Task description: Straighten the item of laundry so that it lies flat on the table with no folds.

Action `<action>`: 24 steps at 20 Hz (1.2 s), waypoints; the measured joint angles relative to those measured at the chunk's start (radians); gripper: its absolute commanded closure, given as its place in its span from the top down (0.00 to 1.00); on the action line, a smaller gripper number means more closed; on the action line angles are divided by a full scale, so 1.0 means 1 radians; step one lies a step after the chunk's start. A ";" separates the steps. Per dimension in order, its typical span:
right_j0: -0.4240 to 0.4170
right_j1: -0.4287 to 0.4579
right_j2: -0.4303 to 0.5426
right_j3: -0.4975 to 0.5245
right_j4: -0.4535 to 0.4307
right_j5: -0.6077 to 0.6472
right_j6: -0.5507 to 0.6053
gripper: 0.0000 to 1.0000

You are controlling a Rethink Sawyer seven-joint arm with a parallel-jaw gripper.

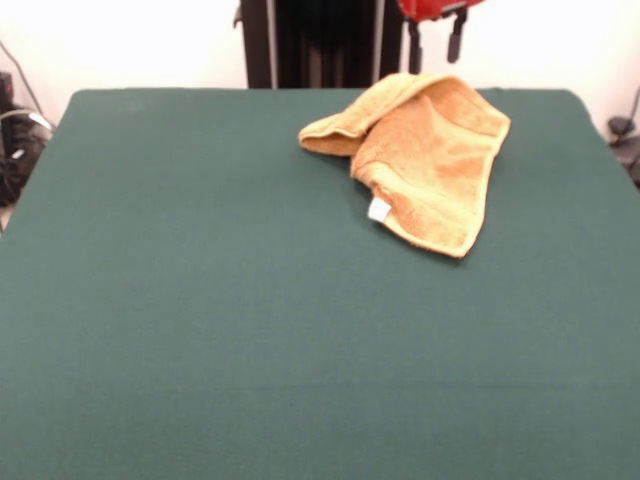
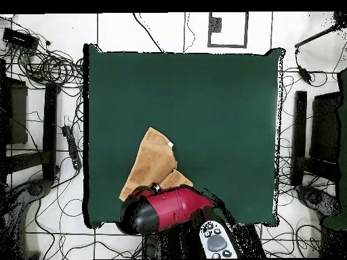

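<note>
One towel (image 1: 425, 160) folded over on table (image 1: 200, 300); gripper (image 1: 436, 42) above, fingers spread, empty

one towel (image 1: 425, 160), one table (image 1: 200, 300), one tool (image 1: 435, 40)

Over on the floor (image 2: 169, 24) it's all pale tiles with dark grout lines, and cables (image 2: 47, 68) sprawl everywhere, coiled in a heap at the upper left of the overhead view and trailing in loops down both sides. A dark power strip (image 2: 19, 38) sits in that upper left corner, among the wires. There's a square marked out in dark outline (image 2: 228, 30) on the tiles at the top edge. Dark furniture frames (image 2: 27, 128) stand along the left side, and more dark furniture (image 2: 318, 135) stands on the right. From the front, a bright white wall (image 1: 130, 45) fills the background, with dark gear and cords (image 1: 15, 135) bunched at the left edge.
</note>
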 measured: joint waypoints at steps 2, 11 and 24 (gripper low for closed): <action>-0.001 0.000 0.000 -0.002 0.000 0.007 0.000 1.00; -0.003 0.000 0.000 -0.004 0.000 0.012 0.000 1.00; -0.001 0.050 0.000 -0.011 -0.053 0.012 0.000 1.00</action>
